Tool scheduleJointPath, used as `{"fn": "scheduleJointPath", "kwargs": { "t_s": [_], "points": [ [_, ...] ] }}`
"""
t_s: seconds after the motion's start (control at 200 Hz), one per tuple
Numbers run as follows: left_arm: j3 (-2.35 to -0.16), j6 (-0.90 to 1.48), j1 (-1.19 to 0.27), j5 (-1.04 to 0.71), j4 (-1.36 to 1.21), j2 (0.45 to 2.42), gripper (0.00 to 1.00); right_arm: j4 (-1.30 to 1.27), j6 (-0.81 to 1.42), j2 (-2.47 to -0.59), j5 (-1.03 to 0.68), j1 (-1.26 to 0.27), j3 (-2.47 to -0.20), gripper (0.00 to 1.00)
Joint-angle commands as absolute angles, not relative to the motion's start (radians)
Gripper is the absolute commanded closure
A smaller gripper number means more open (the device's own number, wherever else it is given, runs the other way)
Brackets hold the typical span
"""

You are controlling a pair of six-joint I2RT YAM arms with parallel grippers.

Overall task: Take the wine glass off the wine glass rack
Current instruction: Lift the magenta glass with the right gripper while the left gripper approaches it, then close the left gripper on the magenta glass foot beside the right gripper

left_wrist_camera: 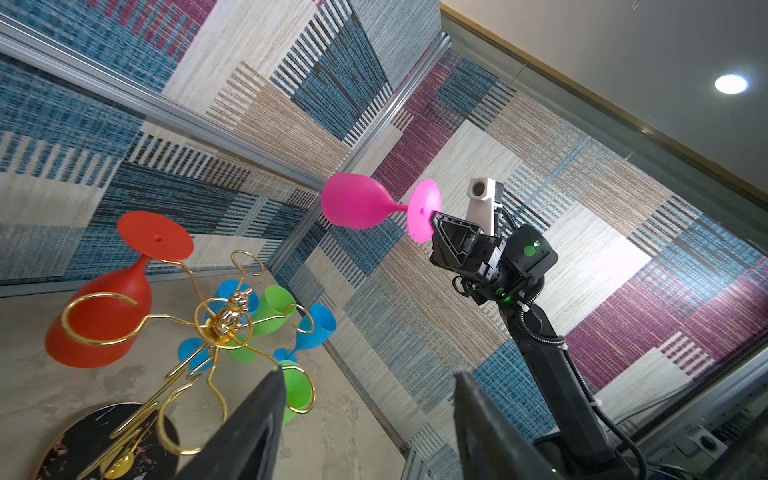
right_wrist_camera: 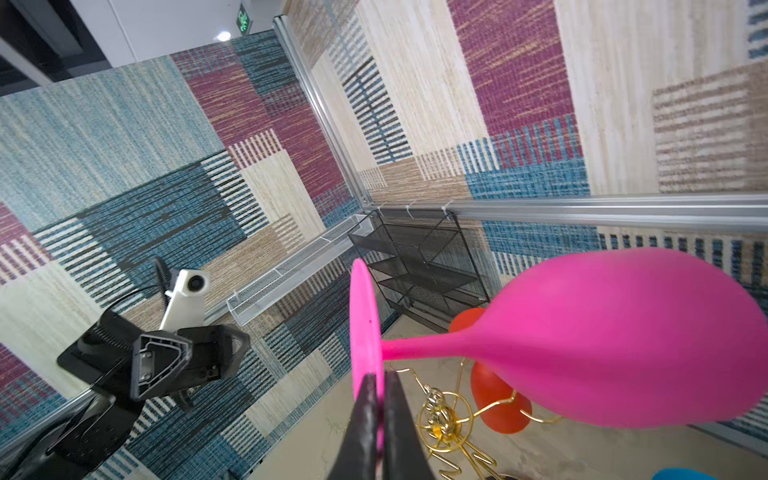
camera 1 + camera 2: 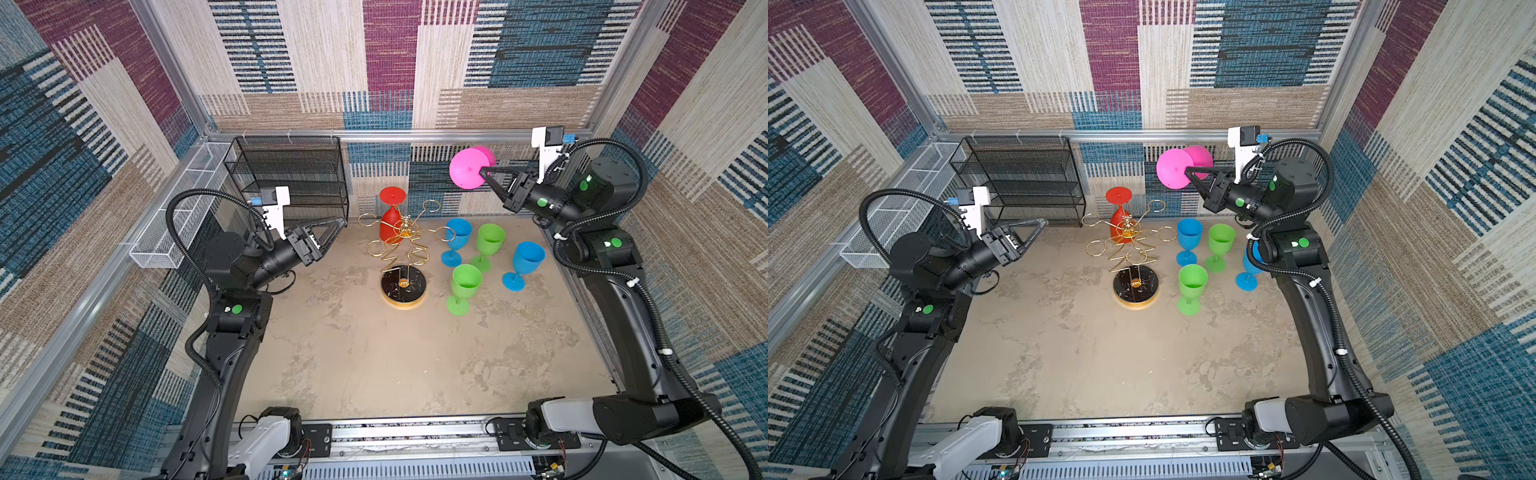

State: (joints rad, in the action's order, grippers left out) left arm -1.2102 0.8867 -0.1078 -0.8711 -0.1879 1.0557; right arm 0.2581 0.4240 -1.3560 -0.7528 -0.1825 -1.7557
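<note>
While raised, right end effector pinches pink wine glass foot.

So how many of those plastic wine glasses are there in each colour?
pink glass: 1, gripped by its foot in the right gripper
red glass: 1, hanging upside down on the gold rack
blue glasses: 2, standing upright
green glasses: 2, standing upright
Total: 6
</note>
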Motion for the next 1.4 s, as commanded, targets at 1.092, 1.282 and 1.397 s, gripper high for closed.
{"fn": "scheduleJointPath", "kwargs": {
  "t_s": [1.092,1.282,1.397],
  "points": [
    [-1.462,0.913,-0.419,-0.913,-0.387,1.33,0.54,0.19,0.391,-1.369,-0.742,-0.544,-1.713,1.0],
    [-1.462,0.914,-0.428,-0.921,-0.388,1.333,0.76,0.19,0.393,-1.38,-0.729,-0.557,-1.711,1.0],
    [-1.463,0.918,-0.43,-0.923,-0.395,1.331,0.89,0.189,0.395,-1.384,-0.729,-0.564,-1.711,1.0]
  ]
}}
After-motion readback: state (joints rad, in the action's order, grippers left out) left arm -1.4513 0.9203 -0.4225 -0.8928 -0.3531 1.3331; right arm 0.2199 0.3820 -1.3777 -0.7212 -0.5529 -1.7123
